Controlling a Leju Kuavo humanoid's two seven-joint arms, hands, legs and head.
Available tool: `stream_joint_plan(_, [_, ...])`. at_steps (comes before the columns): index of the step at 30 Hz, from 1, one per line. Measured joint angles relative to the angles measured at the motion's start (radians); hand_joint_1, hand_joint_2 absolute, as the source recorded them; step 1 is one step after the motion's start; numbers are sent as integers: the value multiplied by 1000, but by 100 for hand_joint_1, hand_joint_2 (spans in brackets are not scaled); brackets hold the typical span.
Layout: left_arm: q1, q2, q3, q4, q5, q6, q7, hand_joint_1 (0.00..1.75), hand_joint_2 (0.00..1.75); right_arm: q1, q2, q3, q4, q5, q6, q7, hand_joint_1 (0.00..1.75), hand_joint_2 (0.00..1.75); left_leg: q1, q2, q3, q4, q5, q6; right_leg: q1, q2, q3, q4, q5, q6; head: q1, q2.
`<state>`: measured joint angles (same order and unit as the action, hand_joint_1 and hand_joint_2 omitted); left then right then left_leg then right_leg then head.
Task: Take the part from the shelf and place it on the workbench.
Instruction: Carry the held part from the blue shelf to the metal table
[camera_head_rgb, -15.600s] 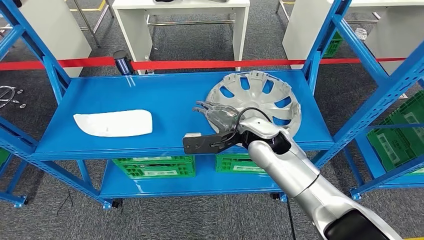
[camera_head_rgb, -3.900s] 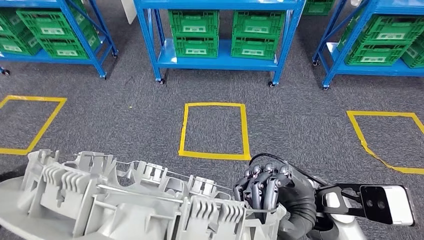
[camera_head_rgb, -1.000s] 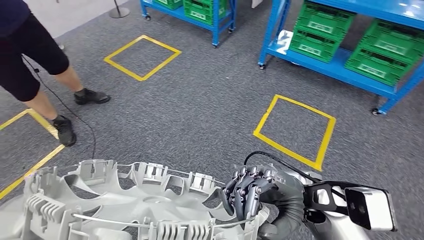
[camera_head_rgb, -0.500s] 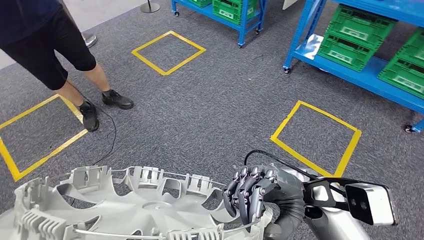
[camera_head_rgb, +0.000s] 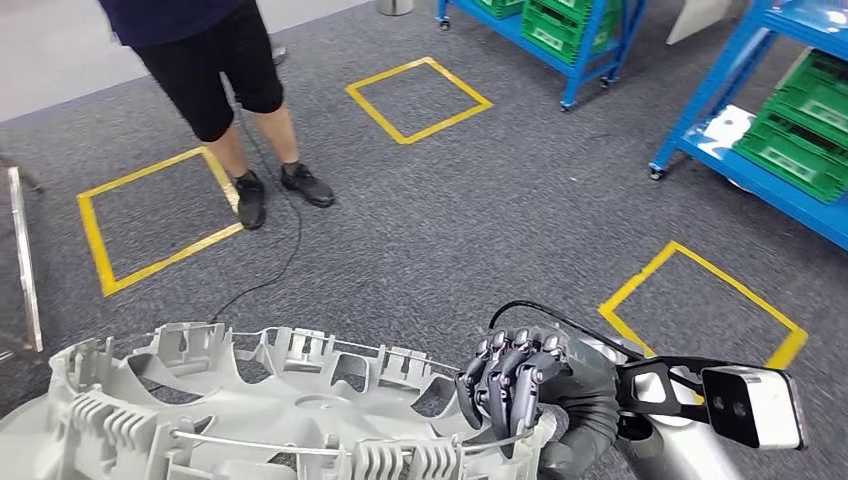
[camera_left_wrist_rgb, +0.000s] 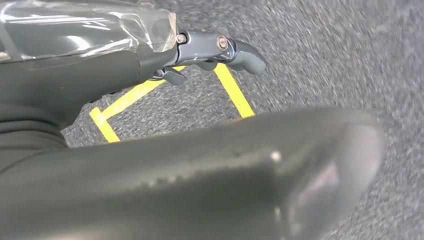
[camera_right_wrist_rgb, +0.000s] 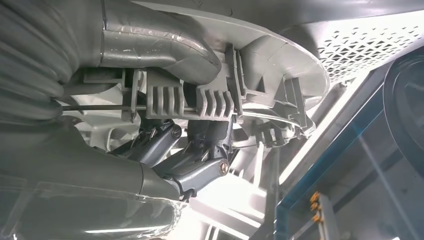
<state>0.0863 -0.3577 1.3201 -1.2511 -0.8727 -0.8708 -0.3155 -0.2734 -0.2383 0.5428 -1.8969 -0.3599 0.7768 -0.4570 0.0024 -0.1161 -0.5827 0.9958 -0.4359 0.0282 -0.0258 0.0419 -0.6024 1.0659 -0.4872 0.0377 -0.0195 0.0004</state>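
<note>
Head view: the right hand (camera_head_rgb: 520, 385) grips the rim of the grey wheel cover (camera_head_rgb: 250, 410), its dark fingers (camera_head_rgb: 500, 375) curled over the edge at the cover's right side. The cover is carried off the floor, roughly level, its ribbed inner face with clips and wire ring turned upward, low in the robot's view and ahead of its body. A black camera bracket (camera_head_rgb: 745, 400) juts from the right wrist.

Beneath lies grey carpeted floor (camera_head_rgb: 450, 240) marked with yellow taped squares (camera_head_rgb: 415, 100). A person (camera_head_rgb: 235, 90) in dark shorts and black shoes stands on the carpet beyond the cover, beside one taped square, with a black cable (camera_head_rgb: 280, 270) trailing on the floor near the shoes. Blue shelf racks (camera_head_rgb: 760, 150) holding green crates (camera_head_rgb: 800, 145) stand at the far right.

Right wrist view: the thumb and fingers (camera_right_wrist_rgb: 200, 160) clamp the cover's rim (camera_right_wrist_rgb: 200, 102) from opposite faces.

Left wrist view: the left hand (camera_left_wrist_rgb: 150, 160) hangs above the carpet and a yellow tape line (camera_left_wrist_rgb: 232, 90), holding nothing; its fingers (camera_left_wrist_rgb: 235, 50) are bent, and whether they are spread or closed cannot be told.
</note>
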Motion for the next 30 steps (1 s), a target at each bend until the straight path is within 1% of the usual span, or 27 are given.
stream_joint_plan(1, [0, 0, 1, -2, 0, 0, 0, 0, 0, 1, 0, 0, 0, 0, 0, 0, 175, 175, -1, -11, -4, 4, -2, -5, -1, 12, 18, -39, 15, -4, 0, 0])
stream_joint_plan(2, [2, 0, 1, -4, -1, 0, 0, 0, 0, 1, 0, -1, 0, -1, 0, 0, 175, 175, -1, -20, -8, 7, -3, -10, 1, 17, 25, -53, 20, -12, -1, 0])
stream_joint_plan(3, [4, 1, 3, -6, -2, 0, 0, 0, 0, 2, 0, -1, 0, -1, 0, 0, 175, 175, 1, -28, -11, 7, -4, -16, 5, 7, 27, -53, 21, -21, -1, 0])
stream_joint_plan(4, [6, 0, 5, -8, -2, 0, 1, 0, 0, 2, 1, -1, 0, -1, 0, 0, 175, 175, 3, -30, -14, 8, -4, -21, 5, -3, 27, -54, 22, -28, -1, 0])
stream_joint_plan(5, [8, 0, 7, -9, -2, 0, 1, 0, 0, 2, 1, -2, 0, -1, 0, 0, 175, 175, 3, -13, -19, 17, -10, -26, 5, -13, 29, -56, 22, -35, -2, 0])
stream_joint_plan(6, [8, 0, 8, -11, -2, 0, 1, 0, 0, 2, 2, -2, 0, -1, 0, 0, 175, 175, 3, 16, -32, 42, -25, -31, 4, -24, 32, -57, 22, -41, -4, 0])
stream_joint_plan(7, [6, 0, 8, -12, -2, 0, 0, 0, 0, 2, 3, -2, 0, -1, 0, 0, 175, 175, 3, 51, -54, 90, -50, -35, 4, -35, 35, -58, 21, -48, -6, 0])
stream_joint_plan(8, [4, 0, 8, -12, -2, 0, 0, 0, 0, 3, 3, -2, 0, -1, 0, 0, 175, 175, 2, 84, -86, 154, -81, -39, 7, -47, 37, -58, 18, -52, -9, 0])
stream_joint_plan(9, [3, 0, 7, -12, -2, 0, 0, 0, 0, 3, 4, -2, 0, -2, 0, 0, 175, 175, 5, 100, -123, 226, -112, -41, 10, -59, 38, -58, 16, -55, -10, 0])
stream_joint_plan(10, [2, 0, 7, -12, -2, 0, 0, 0, 0, 4, 4, -2, 0, -2, 0, 0, 175, 175, 7, 106, -153, 284, -131, -42, 12, -73, 39, -58, 14, -57, -10, 0])
stream_joint_plan(11, [2, 0, 6, -12, -4, 0, 0, 0, 0, 4, 4, -2, 0, -1, 0, 0, 175, 175, 8, 109, -168, 308, -132, -43, 14, -85, 39, -58, 12, -58, -10, 0])
stream_joint_plan(12, [2, -1, 6, -12, -6, 0, 0, 0, 0, 4, 4, -2, 0, -1, 0, 0, 175, 175, 9, 112, -162, 293, -116, -42, 15, -98, 41, -58, 11, -58, -10, 0])
stream_joint_plan(13, [2, 0, 7, -12, -10, 1, -2, 0, 0, 4, 4, -2, 1, 0, 0, 1, 175, 175, 8, 120, -134, 237, -84, -39, 16, -110, 43, -58, 8, -58, -10, 0])
stream_joint_plan(14, [2, 0, 8, -12, -15, 1, -4, 0, 0, 4, 5, -3, 1, 0, 0, 1, 175, 175, 6, 140, -93, 160, -51, -35, 18, -121, 47, -58, 5, -57, -10, 0])
stream_joint_plan(15, [0, 1, 8, -12, -19, 2, -7, 0, 0, 4, 6, -4, 1, 1, 0, 1, 175, 175, 1, 162, -58, 94, -28, -30, 21, -132, 50, -58, 2, -54, -10, 0])
stream_joint_plan(16, [-2, 2, 9, -11, -22, 4, -13, 0, 0, 3, 7, -5, 2, 1, 2, 2, 175, 175, -3, 177, -32, 47, -15, -26, 24, -141, 52, -58, -1, -50, -9, 0])
stream_joint_plan(17, [-6, 4, 10, -8, -25, 8, -21, 0, 0, 2, 8, -5, 4, 2, 4, 3, 175, 175, -8, 185, -22, 26, -12, -22, 27, -151, 53, -58, -4, -47, -9, 0])
stream_joint_plan(19, [-11, 10, 14, 3, -29, 19, -39, 0, 0, -2, 13, -4, 9, 5, 11, 6, 175, 175, -12, 164, -21, 18, -10, -13, 28, -171, 56, -61, -6, -38, -9, 0])
stream_joint_plan(20, [-14, 14, 18, 11, -31, 23, -47, 0, 0, -5, 16, -2, 12, 8, 15, 9, 175, 175, -10, 152, -17, 11, -5, -8, 26, -164, 57, -59, -10, -34, -9, 0])
stream_joint_plan(21, [-16, 16, 21, 19, -33, 26, -53, 0, 0, -7, 18, 0, 14, 12, 16, 12, 175, 175, -7, 140, -12, 4, -1, -3, 24, -142, 51, -45, -19, -32, -8, 0])
stream_joint_plan(22, [-20, 19, 24, 28, -36, 30, -59, 0, 0, -10, 20, 1, 16, 15, 17, 15, 175, 175, -4, 128, -7, -3, 4, 2, 22, -112, 35, -9, -37, -33, -6, 0])
stream_joint_plan(23, [-26, 21, 26, 38, -38, 34, -63, 0, 0, -11, 19, 3, 18, 17, 17, 18, 175, 175, -2, 115, -4, -7, 6, 5, 20, -79, 6, 50, -61, -36, -3, 0])
stream_joint_plan(24, [-32, 22, 28, 46, -41, 36, -67, 0, 0, -11, 19, 5, 19, 17, 15, 21, 175, 175, -1, 101, -4, -7, 7, 7, 19, -59, -32, 124, -87, -40, -2, 0])
stream_joint_plan(25, [-36, 23, 29, 54, -44, 36, -71, 0, 0, -12, 19, 7, 21, 18, 12, 25, 175, 175, -1, 87, -4, -7, 7, 7, 18, -50, -66, 189, -107, -41, 0, 0])
stream_joint_plan(26, [-38, 23, 30, 58, -47, 35, -73, 0, 0, -12, 19, 9, 22, 18, 10, 29, 175, 175, -1, 78, -4, -7, 7, 7, 18, -47, -91, 233, -119, -41, 0, 0])
stream_joint_plan(27, [-39, 23, 30, 60, -50, 34, -75, 0, 0, -12, 20, 11, 22, 18, 7, 31, 175, 175, -1, 72, -4, -7, 7, 7, 18, -47, -103, 255, -124, -40, 0, 0])
stream_joint_plan(30, [-39, 23, 32, 62, -55, 31, -78, 0, 0, -12, 20, 12, 22, 18, 3, 35, 175, 175, -1, 66, -4, -7, 7, 7, 18, -46, -109, 261, -122, -37, 0, 0])
